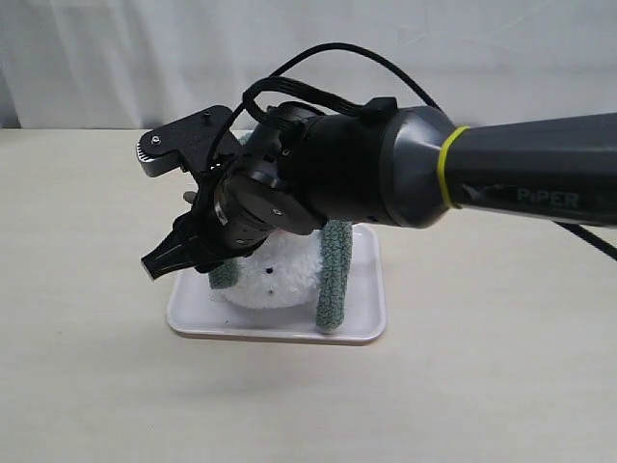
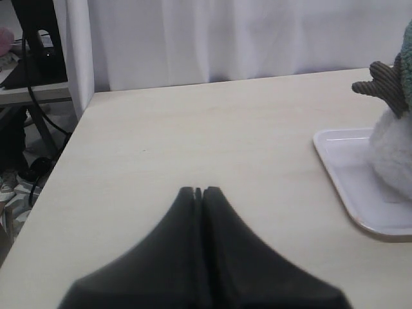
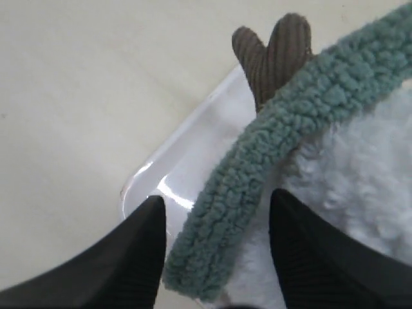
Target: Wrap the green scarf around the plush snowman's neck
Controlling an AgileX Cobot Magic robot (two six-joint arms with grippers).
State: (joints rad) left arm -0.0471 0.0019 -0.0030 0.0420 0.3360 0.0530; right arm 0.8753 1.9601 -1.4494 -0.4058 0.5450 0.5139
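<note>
The fluffy white plush snowman (image 1: pixel 275 278) stands on a white tray (image 1: pixel 371 323); my right arm hides its head and neck. The green scarf (image 1: pixel 335 270) hangs down both sides of its body. My right gripper (image 1: pixel 159 262) reaches across in front of the snowman and points down to the left. In the right wrist view this gripper (image 3: pixel 215 196) is open, with one hanging scarf (image 3: pixel 290 116) end between its fingers, untouched, beside the brown twig arm (image 3: pixel 270 55). My left gripper (image 2: pixel 198 190) is shut and empty over bare table, well away from the tray (image 2: pixel 347 167).
A white curtain backs the beige table. In the left wrist view the table's left edge (image 2: pixel 77 122) drops off to cables and a dark stand (image 2: pixel 38 38). The snowman's twig arm (image 2: pixel 380 80) and body show at that view's border.
</note>
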